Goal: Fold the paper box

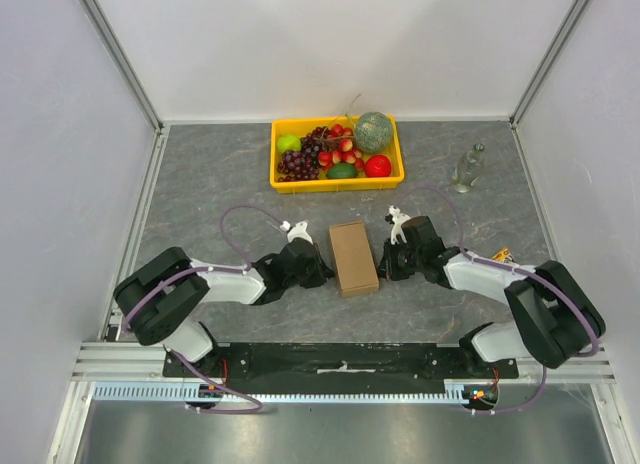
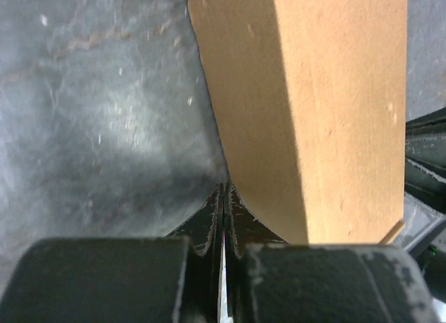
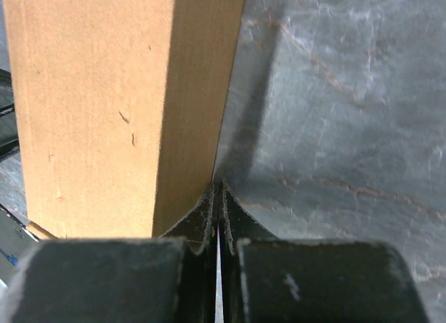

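— Where is the paper box (image 1: pixel 353 258) to be found?

— It is set on the counter (image 1: pixel 200 194), low in the middle. It is closed up into a small shallow block, well apart from the yellow crate (image 1: pixel 283 176) behind it and the bottle (image 1: pixel 467 168) off to the right.

— And how are the hands held?

— Both are clenched, with nothing caught in them. The left hand (image 1: pixel 320 270) is laid at the box's left wall and the right hand (image 1: pixel 386 261) at its right wall, so the box is hemmed in from both sides.

— What is judged to be the step in hand?

— A squaring-up or pressing of the box, it would seem; the folding looks nearly done. Equal pressure should be applied from both sides, low on the walls, so that the light cardboard is not skated across the counter or tipped. The walls should be pushed only until they are straight, since corrugated board is easily dented by narrow tips.

— What is gained from the wrist views?

— The closed tips are shown at the foot of each wall, at or very near contact, and the top face is seen to lie flat. Whether a flap is left loose cannot be told there. Only from above can the box's slight skew be seen, and both hands be taken in at once.
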You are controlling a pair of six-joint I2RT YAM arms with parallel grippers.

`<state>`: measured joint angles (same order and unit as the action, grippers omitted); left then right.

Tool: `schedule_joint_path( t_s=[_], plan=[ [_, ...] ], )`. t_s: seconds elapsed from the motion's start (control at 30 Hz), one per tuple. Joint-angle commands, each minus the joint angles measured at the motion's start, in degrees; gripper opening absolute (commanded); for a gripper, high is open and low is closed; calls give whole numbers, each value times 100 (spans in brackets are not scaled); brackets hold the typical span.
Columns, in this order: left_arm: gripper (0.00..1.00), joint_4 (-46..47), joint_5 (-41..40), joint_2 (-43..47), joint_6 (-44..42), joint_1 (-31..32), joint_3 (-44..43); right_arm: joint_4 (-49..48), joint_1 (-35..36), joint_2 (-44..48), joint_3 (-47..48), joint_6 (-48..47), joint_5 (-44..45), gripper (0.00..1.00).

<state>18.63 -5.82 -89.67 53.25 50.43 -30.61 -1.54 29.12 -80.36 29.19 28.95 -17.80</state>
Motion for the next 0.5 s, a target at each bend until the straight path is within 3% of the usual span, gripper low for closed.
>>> schedule_joint_path(
  t_s=[0.0, 0.03, 0.1, 0.17, 0.3, 0.33, 0.47],
  plan=[
    [2, -1001, 47, 282, 404, 133, 591, 724, 49, 537, -291, 40, 802, 0],
    [2, -1115, 20, 422, 475, 133, 670, 821, 49, 669, -326, 67, 1083, 0],
    [12, -1352, -68, 869, 598, 142, 793, 1076, 49, 1142, -361, 119, 1654, 1],
    [23, -1773, -190, 1309, 686, 133, 802, 1339, 49, 1573, -353, 181, 2147, 15],
    [51, -3029, -612, 2188, 669, 142, 478, 1832, 41, 2330, -151, 304, 3079, 35],
    [67, -3311, -761, 2425, 634, 142, 364, 1929, 49, 2497, -72, 330, 3255, 39],
    [71, -4287, -1420, 3295, 353, 142, -93, 2123, 49, 3042, 166, 410, 3809, 54]
  ],
)
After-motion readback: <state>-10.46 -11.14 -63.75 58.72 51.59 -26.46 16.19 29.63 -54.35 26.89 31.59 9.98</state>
